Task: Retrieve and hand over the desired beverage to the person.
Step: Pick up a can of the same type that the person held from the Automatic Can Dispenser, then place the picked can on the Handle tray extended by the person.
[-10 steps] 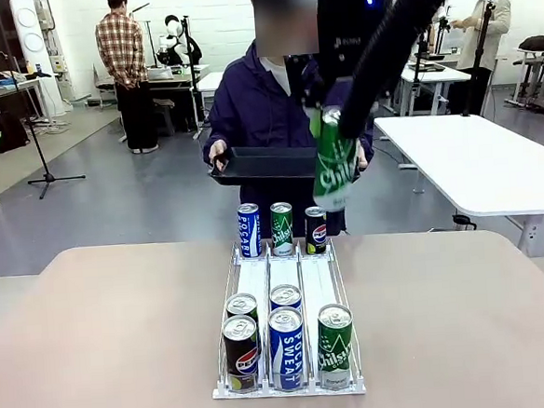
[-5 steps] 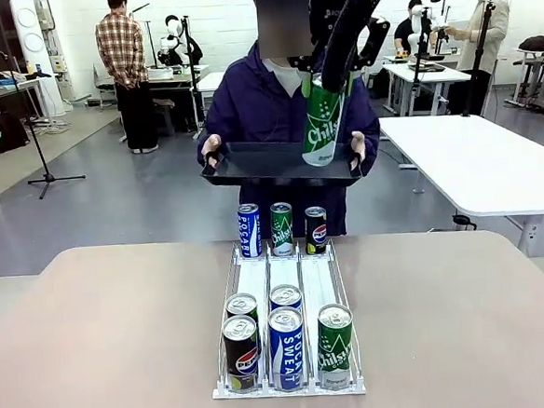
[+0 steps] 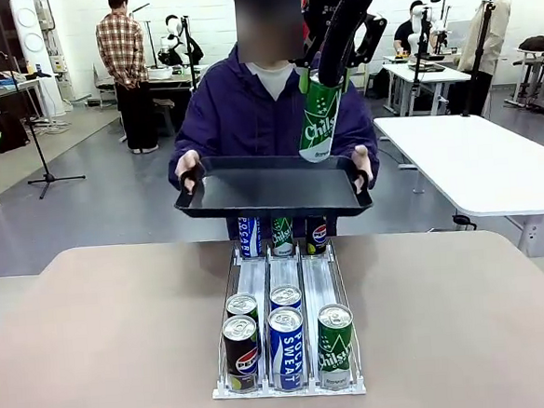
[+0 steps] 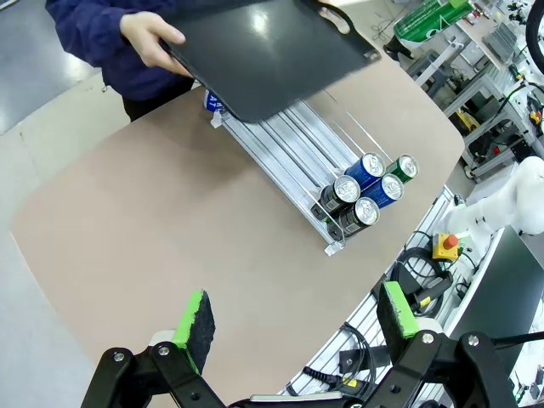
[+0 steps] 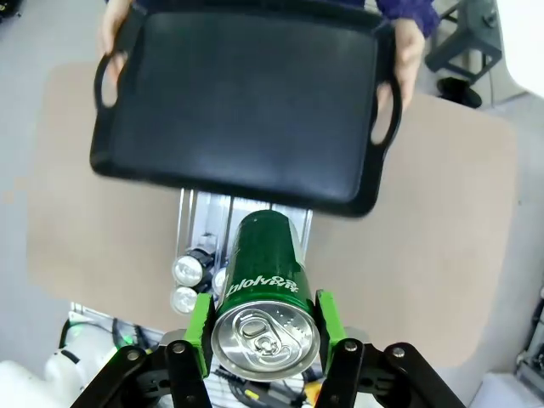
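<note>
The hand-over step is under way: the right gripper (image 3: 324, 73) is clamping a green can (image 3: 320, 117) by its top and holding it tilted in the air, above the right part of the tray (image 3: 252, 191) and not touching it. The person (image 3: 238, 113) is holding that tray out by both handles over the far end of the rack (image 3: 255, 278). In the right wrist view the can (image 5: 263, 272) is sitting between the green pads (image 5: 201, 327), aimed near the tray's (image 5: 246, 102) closer edge. The next move probably calls for bringing the can fully over the tray, straightening it, lowering it until it is standing, then letting go. The tray is carrying nothing. The rack is holding three cans at the front, two just behind them in the left and middle lanes, and three at the far end, partly hidden by the tray. The left gripper (image 4: 297, 314) is hanging with its jaws apart, high above the table (image 4: 170, 204).
</note>
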You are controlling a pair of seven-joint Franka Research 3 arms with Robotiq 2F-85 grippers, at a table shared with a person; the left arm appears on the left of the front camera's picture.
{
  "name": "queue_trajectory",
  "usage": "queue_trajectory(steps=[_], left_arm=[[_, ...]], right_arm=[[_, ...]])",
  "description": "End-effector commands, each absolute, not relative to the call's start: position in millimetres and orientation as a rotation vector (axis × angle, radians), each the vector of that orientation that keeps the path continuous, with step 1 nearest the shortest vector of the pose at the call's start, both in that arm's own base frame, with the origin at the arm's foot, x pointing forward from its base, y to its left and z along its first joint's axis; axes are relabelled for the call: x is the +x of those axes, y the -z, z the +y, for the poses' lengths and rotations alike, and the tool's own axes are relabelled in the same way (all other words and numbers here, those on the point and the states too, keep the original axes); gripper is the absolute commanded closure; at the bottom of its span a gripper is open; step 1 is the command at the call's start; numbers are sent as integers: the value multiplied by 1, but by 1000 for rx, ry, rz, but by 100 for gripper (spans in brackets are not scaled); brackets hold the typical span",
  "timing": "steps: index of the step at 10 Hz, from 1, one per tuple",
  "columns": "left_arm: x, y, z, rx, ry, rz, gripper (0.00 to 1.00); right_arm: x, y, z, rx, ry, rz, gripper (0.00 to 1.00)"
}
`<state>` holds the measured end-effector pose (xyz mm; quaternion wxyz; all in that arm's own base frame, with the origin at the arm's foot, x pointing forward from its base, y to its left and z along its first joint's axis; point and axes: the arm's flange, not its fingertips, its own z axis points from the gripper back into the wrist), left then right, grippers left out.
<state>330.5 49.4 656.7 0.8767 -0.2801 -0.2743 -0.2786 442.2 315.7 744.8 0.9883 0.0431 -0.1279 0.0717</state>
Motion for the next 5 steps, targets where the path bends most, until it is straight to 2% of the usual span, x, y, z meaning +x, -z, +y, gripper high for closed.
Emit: queue_trajectory(steps=[1,5], left_arm=[[330,-658,52,-590,594,-579,0],[330,-658,52,-590,594,-579,0]], right_arm=[[440,-748,316,88,-141,-264,100],[440,-748,316,88,-141,-264,100]])
